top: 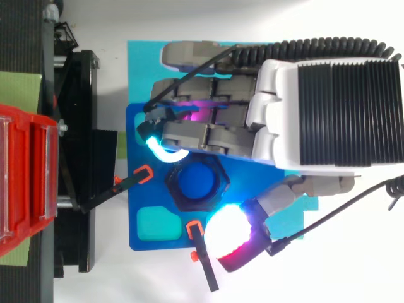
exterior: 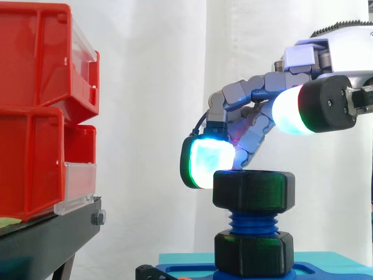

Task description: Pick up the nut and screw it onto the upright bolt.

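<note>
The nut (exterior: pixel 253 189), black and hex, is seated on the top of the upright blue bolt (exterior: pixel 253 224), approx. level, w/ several threads left bare btwn it and a second black nut (exterior: pixel 253 254) at the bolt's foot. The hand (top: pixel 297 113) is brought in from the view's right and is hooked on the nut: its fingers are curled down over the nut's top and far-left side, and one cyan-green pad (exterior: pixel 207 162) is set against the nut's upper left rim. The thumb (exterior: pixel 291 111), glowing white-cyan, is held above the nut's level on the near side, apart from it, so no pinch is made. From above, the bolt's blue end is seen through the nut's bore. The bolt is carried on a blue plate (top: pixel 136 208), laid on a teal mat (top: pixel 145 63) on the white tabletop (top: pixel 158 278). Two orange-and-black clamps (top: pixel 142 175) (top: pixel 197 232) are placed just beside the nut, at its left and lower edges, next to a teal square (top: pixel 154 224) in the plate. The plate's left edge is close to the black stand (exterior: pixel 46 239) w/ the red bins (exterior: pixel 35 105); clear strips (exterior: pixel 78 189) are fixed to the bin fronts, print on them too small to tell. In the side view, open room is left btwn bins and hand, before the white curtain (exterior: pixel 151 87).
</note>
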Controlling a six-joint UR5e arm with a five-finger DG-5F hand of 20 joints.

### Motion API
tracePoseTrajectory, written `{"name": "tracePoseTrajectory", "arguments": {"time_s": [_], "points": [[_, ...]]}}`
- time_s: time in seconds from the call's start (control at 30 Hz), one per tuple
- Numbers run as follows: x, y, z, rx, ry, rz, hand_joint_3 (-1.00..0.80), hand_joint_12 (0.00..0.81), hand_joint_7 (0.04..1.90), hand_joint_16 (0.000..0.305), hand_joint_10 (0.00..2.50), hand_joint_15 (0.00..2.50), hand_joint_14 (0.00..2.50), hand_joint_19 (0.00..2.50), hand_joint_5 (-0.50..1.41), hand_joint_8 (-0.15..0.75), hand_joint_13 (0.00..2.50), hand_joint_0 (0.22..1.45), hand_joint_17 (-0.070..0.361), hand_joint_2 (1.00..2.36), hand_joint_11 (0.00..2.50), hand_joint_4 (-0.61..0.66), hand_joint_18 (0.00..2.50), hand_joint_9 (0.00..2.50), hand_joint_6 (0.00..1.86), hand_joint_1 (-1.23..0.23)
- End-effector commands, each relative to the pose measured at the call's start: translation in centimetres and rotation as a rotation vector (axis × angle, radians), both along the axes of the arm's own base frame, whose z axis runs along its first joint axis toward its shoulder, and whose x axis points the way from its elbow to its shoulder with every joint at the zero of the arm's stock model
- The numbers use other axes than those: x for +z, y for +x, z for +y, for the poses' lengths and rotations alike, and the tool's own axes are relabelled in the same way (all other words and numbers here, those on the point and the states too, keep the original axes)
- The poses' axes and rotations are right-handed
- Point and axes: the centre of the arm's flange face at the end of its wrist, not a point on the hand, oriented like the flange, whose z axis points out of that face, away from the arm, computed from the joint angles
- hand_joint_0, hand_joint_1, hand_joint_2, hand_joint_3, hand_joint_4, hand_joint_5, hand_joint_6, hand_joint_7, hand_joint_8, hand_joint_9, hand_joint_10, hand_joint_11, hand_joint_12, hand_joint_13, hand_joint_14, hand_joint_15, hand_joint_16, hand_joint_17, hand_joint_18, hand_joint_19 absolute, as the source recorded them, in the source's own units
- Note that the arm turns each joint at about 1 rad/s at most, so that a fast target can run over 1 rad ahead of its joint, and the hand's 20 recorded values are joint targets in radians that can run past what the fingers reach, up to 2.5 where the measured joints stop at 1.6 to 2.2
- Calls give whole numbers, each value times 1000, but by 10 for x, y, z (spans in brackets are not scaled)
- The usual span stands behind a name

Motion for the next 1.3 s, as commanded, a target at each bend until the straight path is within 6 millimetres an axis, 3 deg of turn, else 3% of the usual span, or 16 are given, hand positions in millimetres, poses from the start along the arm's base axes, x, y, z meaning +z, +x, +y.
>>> {"name": "tracePoseTrajectory", "arguments": {"time_s": [0.0,0.13,0.37,0.5,0.6,0.67,0.77,0.83,0.93,1.27], "points": [[0,0,-5,-7,-1,1,-500,235,1520,26,0,0,0,0,1,219,545,507,57,1000,0,184,190,680,501,-220],[-1,-2,-14,-16,-2,7,-500,191,1531,23,0,0,0,0,15,224,670,516,51,1000,0,142,339,833,556,-243],[-4,-5,-26,-29,-3,33,-500,115,1285,14,0,0,0,137,40,216,1006,536,31,1000,0,44,687,1228,680,-269],[-3,-6,-29,-32,-3,35,-500,106,1246,13,0,0,0,174,42,224,1049,539,29,1000,0,41,751,1320,689,-272],[-4,-7,-34,-27,-3,38,-500,121,1379,14,0,0,0,173,45,228,1014,539,33,1000,0,69,731,1298,624,-270],[-2,-7,-38,-29,-2,35,-500,133,1593,16,0,0,0,168,46,231,949,532,37,1000,0,134,686,1238,507,-260],[-3,-8,-42,-29,-2,36,-500,152,1373,19,0,0,0,172,-3,236,885,526,43,1000,0,199,625,1144,504,-252],[-2,-7,-43,-21,-1,30,-500,168,1108,21,0,0,0,157,-61,246,827,519,47,1000,0,242,569,1057,504,-246],[6,-5,-46,-12,1,14,-500,186,878,23,0,0,0,138,-121,233,767,511,51,1000,0,212,506,943,503,-242],[14,0,-55,-19,-54,-42,-500,198,701,25,0,0,0,98,-132,201,664,504,55,1000,0,175,388,815,502,-219]]}}
